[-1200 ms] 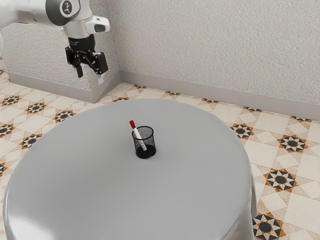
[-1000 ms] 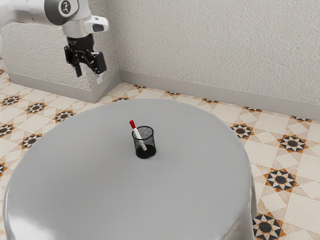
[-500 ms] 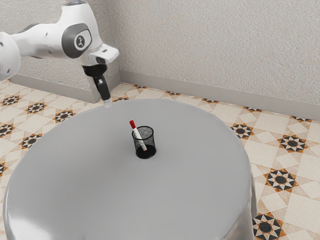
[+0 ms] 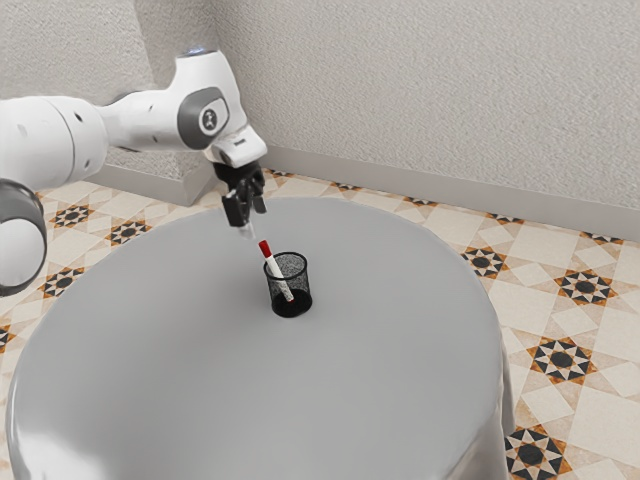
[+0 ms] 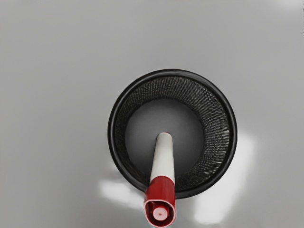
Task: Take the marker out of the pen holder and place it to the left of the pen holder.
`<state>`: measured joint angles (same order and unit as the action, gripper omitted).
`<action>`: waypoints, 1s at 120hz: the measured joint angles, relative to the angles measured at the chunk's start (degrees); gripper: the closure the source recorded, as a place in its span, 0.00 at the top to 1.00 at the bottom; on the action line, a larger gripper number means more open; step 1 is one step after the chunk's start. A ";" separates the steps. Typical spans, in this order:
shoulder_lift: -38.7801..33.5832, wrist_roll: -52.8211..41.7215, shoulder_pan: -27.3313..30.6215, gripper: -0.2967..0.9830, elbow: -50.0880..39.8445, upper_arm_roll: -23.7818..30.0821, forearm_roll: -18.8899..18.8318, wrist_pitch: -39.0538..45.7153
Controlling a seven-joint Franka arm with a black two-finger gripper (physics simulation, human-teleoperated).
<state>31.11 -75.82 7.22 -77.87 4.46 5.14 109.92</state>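
Fingers (image 4: 237,211) stand wide apart above one red-capped marker (image 5: 163,164), leaning in one mesh cup (image 5: 230,133). The cup sits near the table's (image 4: 400,380) middle.

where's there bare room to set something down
Bare tabletop runs from the pen holder to the table's edge at the exterior view's right, and toward the camera. Crowded: the holder's mouth, where the marker leans out near the gripper.

light: bright, even, soft across wall (image 4: 450,90) | exterior view: white glare on grey table (image 4: 200,380) at the exterior view's lower left | wrist view: white reflections beside pen holder (image 5: 172,72), its inside dimmer
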 joint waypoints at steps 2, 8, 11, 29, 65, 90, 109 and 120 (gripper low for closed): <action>0.29 -0.66 0.09 0.74 0.16 0.12 0.12 0.03; 1.22 -2.51 0.43 0.74 0.42 0.33 0.90 0.10; 1.75 -3.39 0.70 0.74 0.49 0.38 1.42 0.13; 3.84 -7.94 1.19 0.73 0.61 0.52 4.02 0.26; 5.75 -14.17 1.17 0.66 0.68 0.55 5.85 0.41; 5.68 -16.61 1.21 0.32 0.93 0.48 7.35 0.44; 4.53 -17.68 1.18 0.22 0.93 0.47 7.88 0.52; 1.39 -18.14 1.12 0.20 0.83 0.46 8.00 0.46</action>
<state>32.50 -93.95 8.34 -77.04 4.92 13.14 110.39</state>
